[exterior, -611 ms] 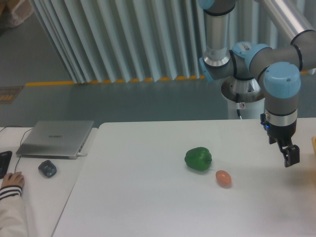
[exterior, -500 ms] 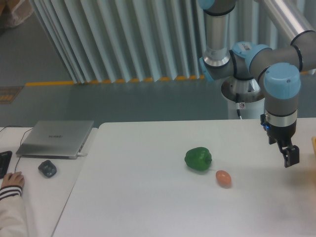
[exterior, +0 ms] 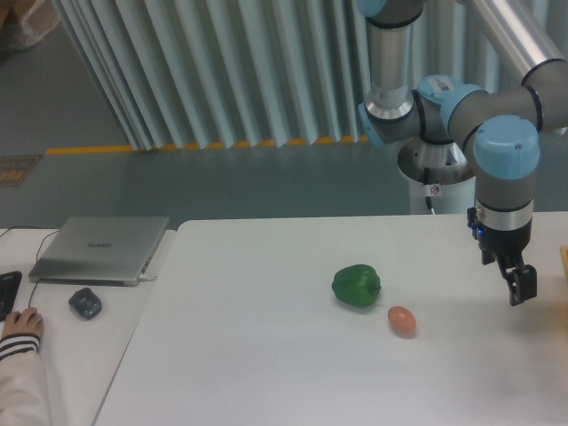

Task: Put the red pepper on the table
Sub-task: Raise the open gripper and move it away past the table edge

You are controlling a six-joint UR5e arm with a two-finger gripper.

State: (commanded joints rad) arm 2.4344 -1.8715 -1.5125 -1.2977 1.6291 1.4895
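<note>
Well, arm: I see the gripper (exterior: pixel 522 289) hanging low over the right side of the table (exterior: pixel 266 355), and compared with half a second ago it has stayed almost in place.
Meaning of the change: I judge the arm is almost at rest, or in a slow approach; nothing on the table has moved since the earlier pictures.
Fingers: I cannot tell if they are released or clenched, because the fingers appear as one dark shape from this angle; I see nothing red between them.
Red pepper: I cannot find it in this view; it is not on the table and not visibly in the gripper.
Right edge: a thin orange-tan strip shows at the border of the picture, just beside the gripper; I cannot say what it is, or if it is a container.
Containers: I see no bowl, box or tray clearly, so I can report no contents.
Other things on the table: a green pepper (exterior: pixel 357 286) near the middle, and an egg-shaped object (exterior: pixel 402 319) just beside it, apart from it.
Lower desk: a closed laptop (exterior: pixel 100 249), a mouse (exterior: pixel 85 303) and a person's hand (exterior: pixel 19 325).
Task state: in my judgement the placing is not yet done.
</note>
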